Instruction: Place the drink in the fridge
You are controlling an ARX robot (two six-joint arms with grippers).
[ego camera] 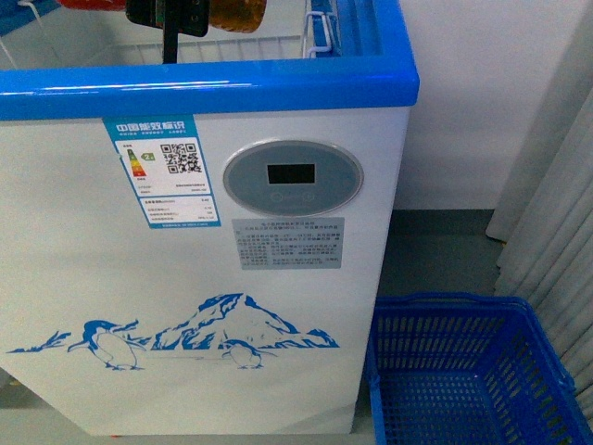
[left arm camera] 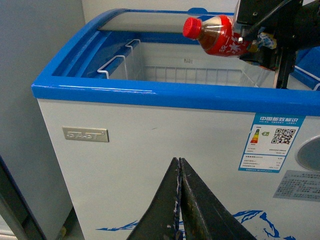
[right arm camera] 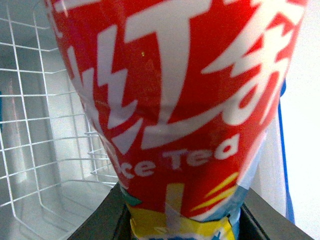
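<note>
The fridge (ego camera: 204,278) is a white chest freezer with a blue rim, an oval grey display and a penguin decal; its top is open. The drink (left arm camera: 217,36), a red-capped bottle with a red label, hangs tilted over the open top, cap toward the fridge's left side. My right gripper (left arm camera: 265,42) is shut on its lower part. In the right wrist view the drink's label (right arm camera: 170,100) fills the frame, the jaws closed on its yellow-blue base. In the front view the gripper and drink (ego camera: 236,14) show only at the top edge. My left gripper (left arm camera: 179,167) is shut and empty before the fridge's front.
White wire baskets (left arm camera: 120,62) hang inside the fridge, and their grid shows under the drink (right arm camera: 35,150). A blue plastic basket (ego camera: 473,371) stands on the floor to the right of the fridge. A grey-white appliance (left arm camera: 30,125) stands against the fridge's left side.
</note>
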